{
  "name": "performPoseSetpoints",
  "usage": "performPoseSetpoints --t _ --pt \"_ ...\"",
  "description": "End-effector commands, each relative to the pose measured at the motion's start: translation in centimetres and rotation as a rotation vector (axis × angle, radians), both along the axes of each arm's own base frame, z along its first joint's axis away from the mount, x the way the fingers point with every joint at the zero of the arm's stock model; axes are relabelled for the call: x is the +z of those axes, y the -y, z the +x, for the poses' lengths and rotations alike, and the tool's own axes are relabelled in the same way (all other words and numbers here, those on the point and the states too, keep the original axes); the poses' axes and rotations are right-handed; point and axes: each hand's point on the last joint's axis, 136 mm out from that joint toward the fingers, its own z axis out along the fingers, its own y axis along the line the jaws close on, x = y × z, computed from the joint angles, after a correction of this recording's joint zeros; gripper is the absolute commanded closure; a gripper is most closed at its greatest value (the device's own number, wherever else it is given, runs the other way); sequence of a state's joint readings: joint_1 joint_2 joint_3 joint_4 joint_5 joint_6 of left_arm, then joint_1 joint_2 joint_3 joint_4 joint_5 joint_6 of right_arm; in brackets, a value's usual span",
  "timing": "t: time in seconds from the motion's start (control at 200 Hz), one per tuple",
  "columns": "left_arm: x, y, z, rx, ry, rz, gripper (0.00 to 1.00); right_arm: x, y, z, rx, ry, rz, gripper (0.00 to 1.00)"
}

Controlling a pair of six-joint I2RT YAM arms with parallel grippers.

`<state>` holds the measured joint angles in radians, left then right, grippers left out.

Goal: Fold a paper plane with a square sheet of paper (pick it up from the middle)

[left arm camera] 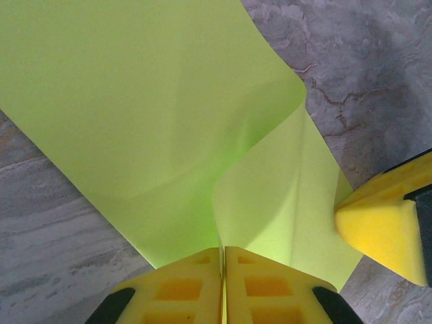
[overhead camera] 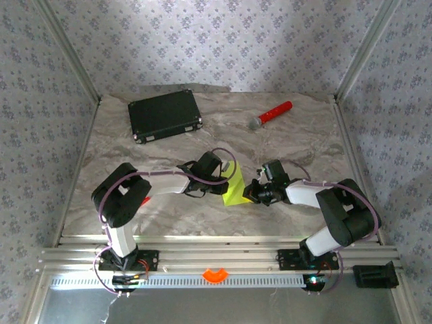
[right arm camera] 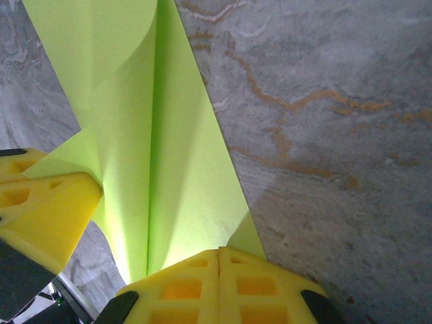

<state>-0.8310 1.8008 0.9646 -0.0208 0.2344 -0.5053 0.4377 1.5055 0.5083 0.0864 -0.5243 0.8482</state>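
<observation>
Lime paper (overhead camera: 235,189) is held over the middle of the table (overhead camera: 304,142), with the left gripper (left arm camera: 223,266) nearly shut and right gripper (right arm camera: 219,266) clamped shut, each on an edge. Wrist cams show it curling over in a soft fold, no sharp crease; top cam shows a small wedge, plus case (overhead camera: 165,115) and mic (overhead camera: 270,115) behind

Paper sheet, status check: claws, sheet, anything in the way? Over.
Left claw nearly shut on the square sheet of paper; right claw shut on it. Sheet curled between them, no plane yet. Black case, microphone far back, no obstruction.
</observation>
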Motion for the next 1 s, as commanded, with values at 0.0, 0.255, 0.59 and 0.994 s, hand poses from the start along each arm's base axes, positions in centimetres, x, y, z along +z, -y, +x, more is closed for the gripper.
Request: performPoseSetpoints --t 0.0,0.255,0.59,0.994 --pt "-0.3 0.2 0.7 0.002 0.016 0.007 0.90 -2.5 2.0 -2.5 -0.016 -0.112 -0.098 0.97" --pt "-0.6 0.2 1.0 0.007 0.021 0.015 0.90 -2.5 2.0 -2.5 -0.015 -0.111 -0.097 0.97" --pt "0.1 0.6 1.0 -0.015 0.041 -0.006 0.90 -2.7 2.1 -2.6 -0.013 -0.114 -0.098 0.96" --pt "-0.1 0.8 1.1 -0.021 0.042 -0.009 0.90 -2.7 2.1 -2.6 -0.012 -0.118 -0.096 0.96"
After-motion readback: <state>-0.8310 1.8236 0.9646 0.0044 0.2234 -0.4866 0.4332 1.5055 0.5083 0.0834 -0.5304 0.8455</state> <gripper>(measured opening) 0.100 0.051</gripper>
